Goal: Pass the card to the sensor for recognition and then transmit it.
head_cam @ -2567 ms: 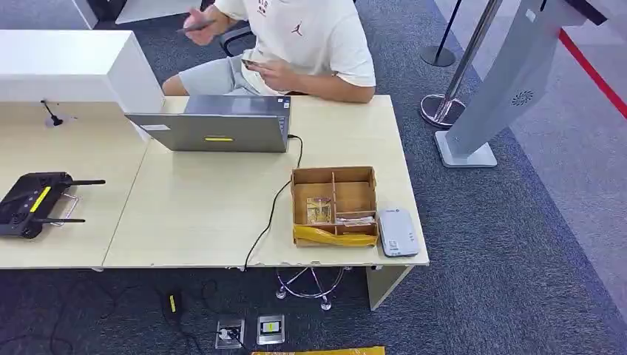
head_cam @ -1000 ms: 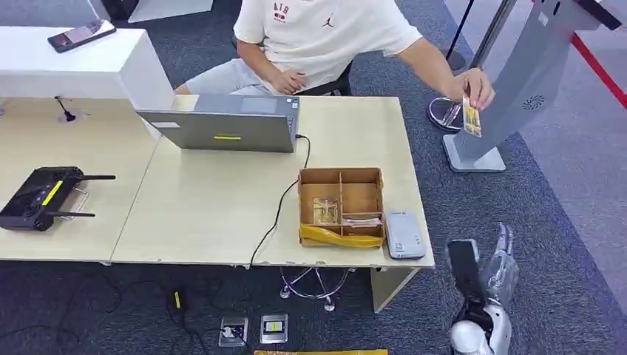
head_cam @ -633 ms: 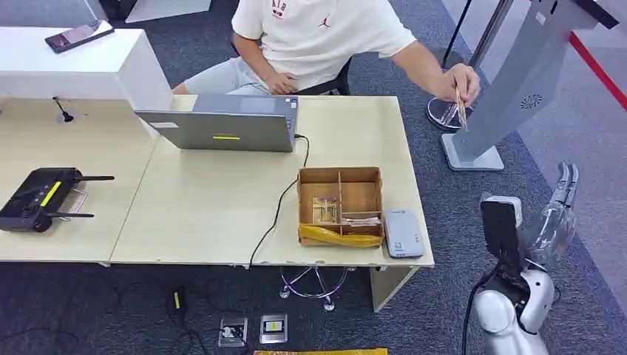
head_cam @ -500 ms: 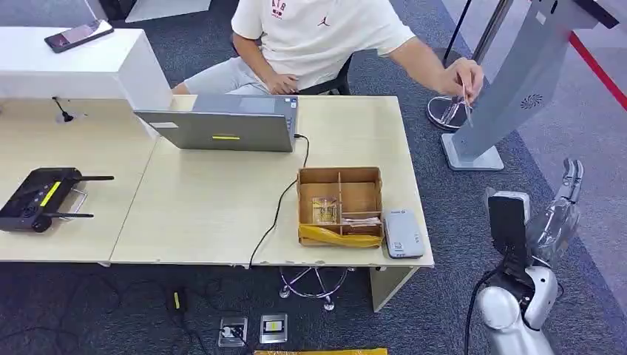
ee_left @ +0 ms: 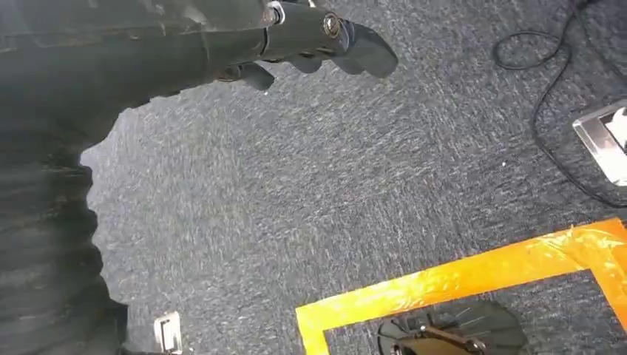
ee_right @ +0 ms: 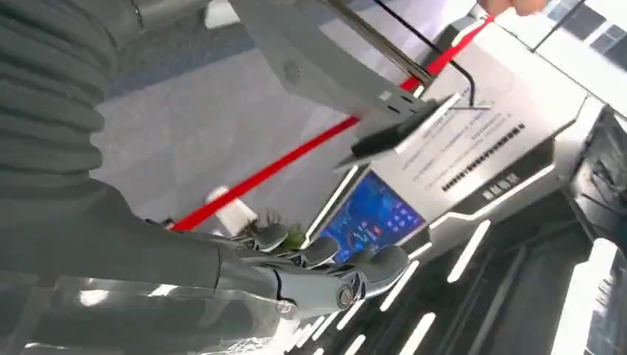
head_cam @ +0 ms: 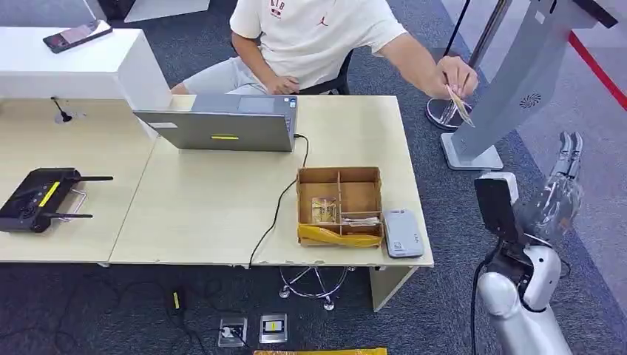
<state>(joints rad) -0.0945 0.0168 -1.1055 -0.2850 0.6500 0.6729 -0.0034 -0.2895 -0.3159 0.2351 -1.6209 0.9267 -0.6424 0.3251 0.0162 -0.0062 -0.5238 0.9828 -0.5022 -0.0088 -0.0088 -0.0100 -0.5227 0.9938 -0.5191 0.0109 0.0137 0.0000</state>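
Beyond the bench, the right robot hand has risen, apparently empty and fingers apart, toward the person's card at eleven o'clock.

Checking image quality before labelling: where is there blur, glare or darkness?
Head view: evenly lit and sharp; the card is small and slightly blurred. Right wrist view: bright glare at the upper right, right hand soft. Left wrist view: carpet streaked by blur, left hand dark.

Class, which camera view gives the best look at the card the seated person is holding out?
The head view. There the card shows as a thin tilted strip pinched in the person's hand, off the table's far right corner, with the robot's right hand raised below it. The two wrist views give no clear sight of the card.
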